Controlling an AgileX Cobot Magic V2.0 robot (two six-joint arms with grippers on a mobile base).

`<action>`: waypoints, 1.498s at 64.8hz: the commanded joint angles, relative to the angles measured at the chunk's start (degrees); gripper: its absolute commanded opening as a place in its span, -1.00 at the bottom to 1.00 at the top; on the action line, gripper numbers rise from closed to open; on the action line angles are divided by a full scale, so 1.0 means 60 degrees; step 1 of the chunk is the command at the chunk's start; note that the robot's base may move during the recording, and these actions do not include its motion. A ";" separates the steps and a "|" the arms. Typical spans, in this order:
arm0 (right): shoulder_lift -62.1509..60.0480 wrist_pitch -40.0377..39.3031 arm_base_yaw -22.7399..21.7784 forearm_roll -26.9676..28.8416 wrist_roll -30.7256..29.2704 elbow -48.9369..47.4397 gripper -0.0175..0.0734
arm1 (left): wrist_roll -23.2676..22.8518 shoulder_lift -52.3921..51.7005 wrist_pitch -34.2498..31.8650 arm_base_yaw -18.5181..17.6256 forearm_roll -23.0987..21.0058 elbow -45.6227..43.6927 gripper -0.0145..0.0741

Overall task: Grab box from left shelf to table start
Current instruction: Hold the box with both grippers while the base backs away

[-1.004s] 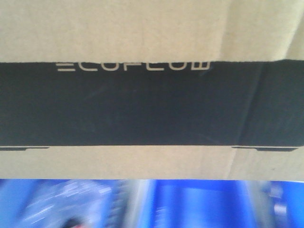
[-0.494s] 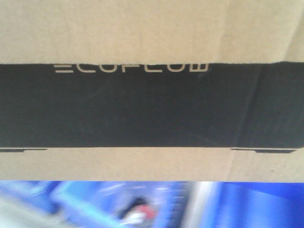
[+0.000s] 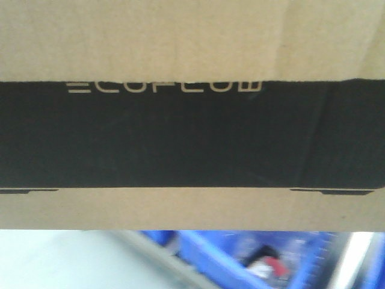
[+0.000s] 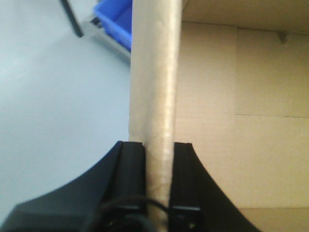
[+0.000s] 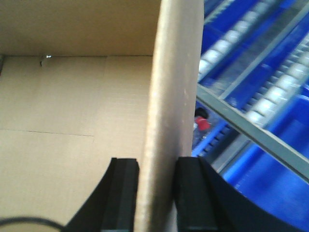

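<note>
The left gripper [image 4: 158, 186] is closed on the box [image 4: 241, 145]. An upright cardboard wall is pinched edge-on between its black fingers [image 4: 131, 179], and only the wall's thickness is left between the jaws. The right gripper [image 5: 157, 193] is clamped in the same way on another upright wall of the box, which is gripped on its inner and outer faces. The open brown interior is seen to the right of the left gripper and to the left of the right gripper, so the box is held between the two.

In the front view, most of the frame is filled by the box, its black panel [image 3: 180, 138] lettered "ECOFLOW". Beneath the box's lower edge a pale smooth surface [image 3: 60, 259] is seen at the left and blurred blue bins [image 3: 240, 256] at the right. The box is lifted and being carried. Beside the right gripper, blue roller racking [image 5: 260, 96] is seen, crossed by a grey rail [image 5: 251, 137].
</note>
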 commanded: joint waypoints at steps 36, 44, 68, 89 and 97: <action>-0.0035 -0.1076 0.0004 -0.0646 -0.0105 -0.0339 -0.49 | -0.0126 -0.0117 -0.1133 -0.0010 0.0457 -0.0357 -0.90; -0.0035 -0.1076 0.0004 -0.0646 -0.0105 -0.0339 -0.49 | -0.0126 -0.0117 -0.1133 -0.0010 0.0457 -0.0357 -0.90; -0.0035 -0.1066 0.0004 -0.0646 -0.0105 -0.0339 -0.49 | -0.0126 -0.0117 -0.1133 -0.0010 0.0346 -0.0357 -0.90; -0.0035 -0.1066 0.0004 -0.0646 -0.0105 -0.0339 -0.49 | -0.0126 -0.0117 -0.1133 -0.0010 0.0214 -0.0357 -0.90; -0.0035 -0.1066 0.0004 -0.0646 -0.0105 -0.0339 -0.49 | -0.0126 -0.0117 -0.1133 -0.0010 0.0214 -0.0357 -0.90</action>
